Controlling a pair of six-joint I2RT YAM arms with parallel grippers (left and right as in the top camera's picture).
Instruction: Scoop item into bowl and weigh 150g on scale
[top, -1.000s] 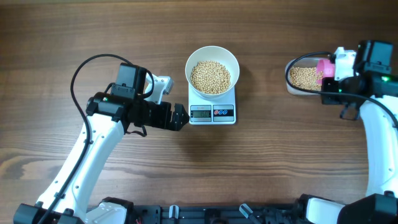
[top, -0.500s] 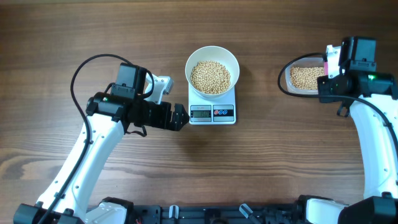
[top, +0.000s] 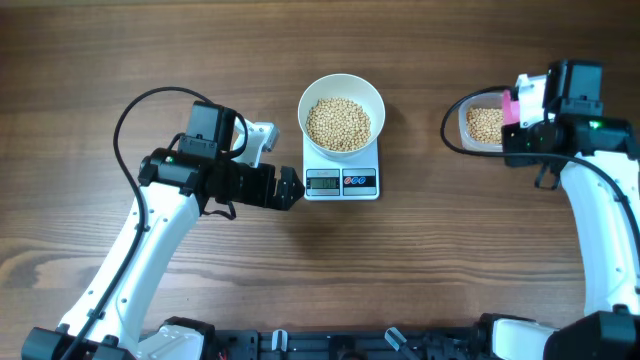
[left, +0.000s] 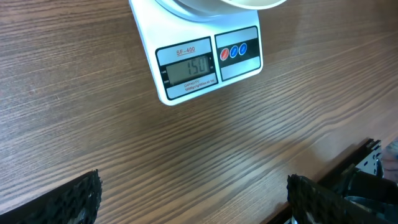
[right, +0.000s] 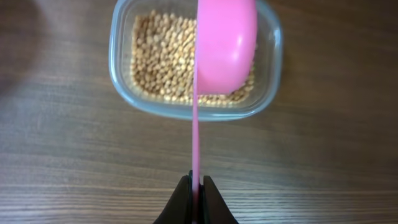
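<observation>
The white bowl sits on the white scale at the table's middle, heaped with tan beans. In the left wrist view the scale shows 150 on its display. My left gripper hovers open just left of the scale, its fingertips wide apart over bare wood. My right gripper is shut on the thin handle of a pink scoop, which is turned on edge above the clear tub of beans at the far right.
The clear tub stands at the right, partly under my right arm. A black cable loops from the left arm. Bare wooden table lies between the scale and the tub.
My right arm has shifted left over the tub and turned the pink scoop. The left arm, bowl and scale have not moved.
</observation>
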